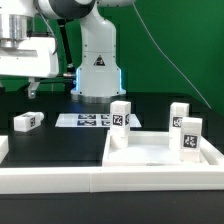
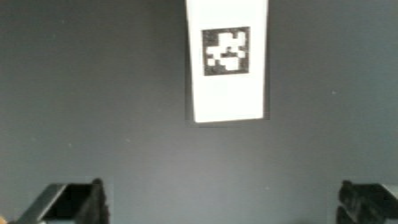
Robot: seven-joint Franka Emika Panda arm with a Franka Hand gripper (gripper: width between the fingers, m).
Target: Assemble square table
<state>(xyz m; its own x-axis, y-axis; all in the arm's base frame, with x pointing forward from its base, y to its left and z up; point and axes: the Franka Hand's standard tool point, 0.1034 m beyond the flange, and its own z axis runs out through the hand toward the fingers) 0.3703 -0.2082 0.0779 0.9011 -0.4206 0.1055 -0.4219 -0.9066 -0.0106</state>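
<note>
In the exterior view, the large white plastic square tabletop [image 1: 150, 160] with a raised rim sits near the camera at the exterior view's right. Three small white tagged upright leg blocks [image 1: 120, 115] stand at it (on it or just behind, I cannot tell). A fourth white block, the lying leg block [image 1: 27, 121], rests on the black table [image 1: 60, 145] at the exterior view's left. The two-finger gripper [image 1: 33, 88] hangs above this block, apart from it. The marker board [image 1: 85, 120] lies farther back.

In the wrist view, the gripper [image 2: 222, 200] has its fingers [image 2: 71, 200] spread wide and holds nothing. A tagged white leg block [image 2: 228, 60] lies flat, clear of them.
</note>
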